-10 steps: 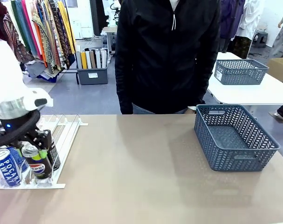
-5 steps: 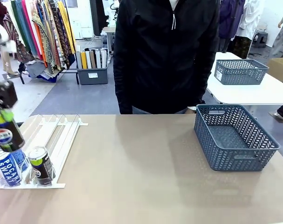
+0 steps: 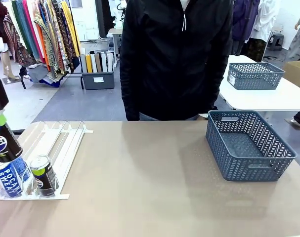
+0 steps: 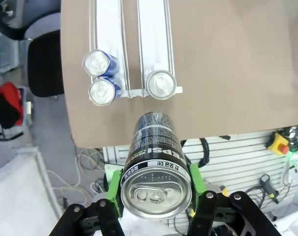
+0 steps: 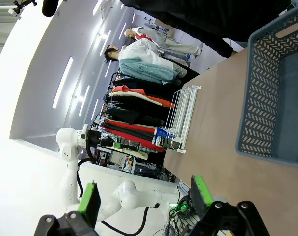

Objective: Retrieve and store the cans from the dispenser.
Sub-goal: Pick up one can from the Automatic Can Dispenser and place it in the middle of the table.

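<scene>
While the left hand (image 4: 154, 187) is clamped on a black Pepsi can (image 4: 156, 147) held in the air near the white rack (image 3: 61, 140), two blue cans (image 4: 97, 63) and another black can (image 3: 42, 175) sit at its low end on the worktop (image 3: 150, 197); the right hand (image 5: 145, 196) gapes apart, holding nothing

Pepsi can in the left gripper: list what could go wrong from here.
1. The left gripper pinches the Pepsi can near its top only, and it hangs tilted; a fast swing toward the mesh basket could let it slip.
2. It hangs close above the Pocari can in the dispenser; a low sweep might knock it.
</scene>
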`<state>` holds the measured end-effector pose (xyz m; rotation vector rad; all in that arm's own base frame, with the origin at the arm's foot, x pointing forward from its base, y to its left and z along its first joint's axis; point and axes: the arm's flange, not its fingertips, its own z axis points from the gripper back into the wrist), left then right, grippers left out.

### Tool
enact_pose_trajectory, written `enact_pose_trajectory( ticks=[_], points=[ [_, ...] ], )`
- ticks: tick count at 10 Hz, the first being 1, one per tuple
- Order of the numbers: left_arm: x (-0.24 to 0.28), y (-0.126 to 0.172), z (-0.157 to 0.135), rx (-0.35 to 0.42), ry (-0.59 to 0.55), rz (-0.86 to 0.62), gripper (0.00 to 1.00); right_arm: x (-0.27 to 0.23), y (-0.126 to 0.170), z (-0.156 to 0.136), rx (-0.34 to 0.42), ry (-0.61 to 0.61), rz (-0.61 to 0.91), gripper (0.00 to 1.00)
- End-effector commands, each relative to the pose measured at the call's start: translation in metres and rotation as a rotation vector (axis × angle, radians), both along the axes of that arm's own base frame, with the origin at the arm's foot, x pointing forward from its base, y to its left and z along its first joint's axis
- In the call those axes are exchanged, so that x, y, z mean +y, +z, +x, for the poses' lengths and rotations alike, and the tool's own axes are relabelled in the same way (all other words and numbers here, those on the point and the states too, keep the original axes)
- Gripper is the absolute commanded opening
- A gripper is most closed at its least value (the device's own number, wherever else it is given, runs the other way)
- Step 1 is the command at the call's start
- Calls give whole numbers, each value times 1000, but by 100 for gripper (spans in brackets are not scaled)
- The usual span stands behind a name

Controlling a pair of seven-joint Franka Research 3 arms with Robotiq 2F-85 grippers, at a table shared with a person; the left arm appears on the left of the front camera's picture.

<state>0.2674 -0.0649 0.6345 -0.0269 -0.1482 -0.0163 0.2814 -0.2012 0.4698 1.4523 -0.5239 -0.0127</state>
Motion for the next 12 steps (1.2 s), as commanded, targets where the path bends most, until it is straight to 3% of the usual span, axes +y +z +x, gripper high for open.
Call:
enact_pose_trajectory(
  ticks=[1, 2, 4, 5, 7, 10, 12],
  points=[
    [-2, 7, 2, -36, -6, 20, 0, -1, 3, 0, -25, 2, 4, 100],
    [0, 0, 0, 0, 0, 0, 0, -1, 3, 0, -25, 2, 4, 100],
    [-47, 1, 20, -106, -58, 2, 0, -1, 3, 0, -25, 2, 4, 100],
    [-89, 6, 39, -159, -119, 2, 0, -1, 3, 0, -25, 2, 4, 100],
    [-167, -5, 85, -168, -262, -13, 0, -1, 3, 0, -25, 2, 4, 100],
    [-276, -50, 137, -174, -379, -49, 0, -1, 3, 0, -25, 2, 4, 100],
    [-323, -98, 161, -94, -457, -37, 0, -1, 3, 0, -25, 2, 4, 100]
  ],
)
